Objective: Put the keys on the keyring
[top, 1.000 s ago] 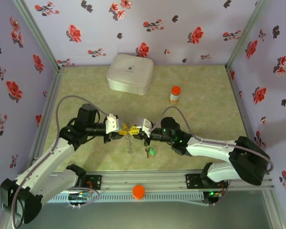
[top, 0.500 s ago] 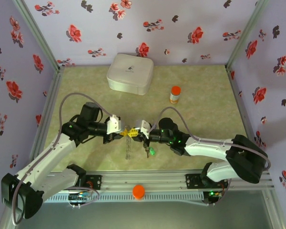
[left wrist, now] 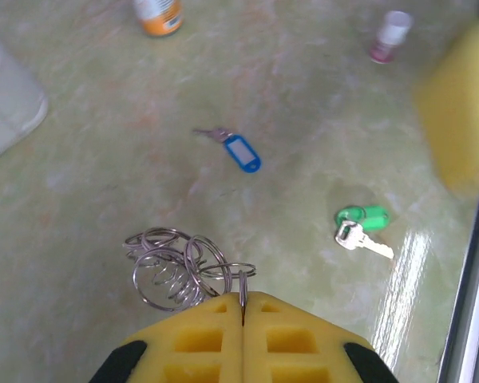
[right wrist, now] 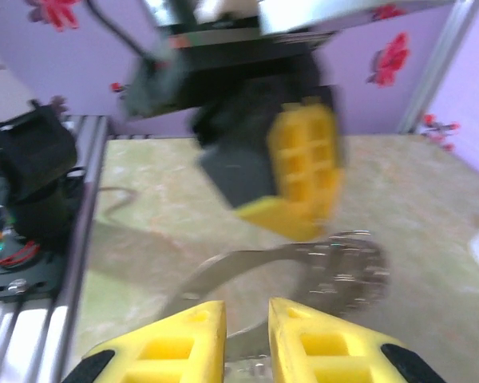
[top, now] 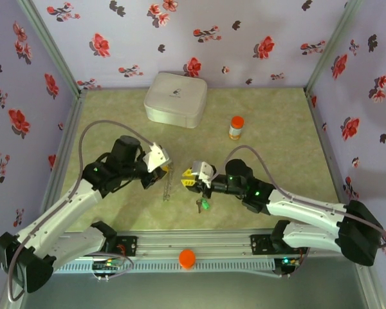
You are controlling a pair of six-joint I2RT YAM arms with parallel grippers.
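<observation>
Right jaws drew back parted; left jaws clench one keyring (left wrist: 193, 270); one blue key (left wrist: 239, 151), one green key (left wrist: 360, 226) loose.

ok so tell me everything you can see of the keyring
The keyring is a bunch of thin, shiny silver-grey wire loops that overlap like a loose coil. One loop is pinched between the shut yellow fingers of the left gripper, and the rest spreads out beyond the fingertips. In the top view it reads as a thin strand dropping from that gripper. Whether its low end touches the table I cannot tell. The blue key and the green key lie apart from it.
</observation>
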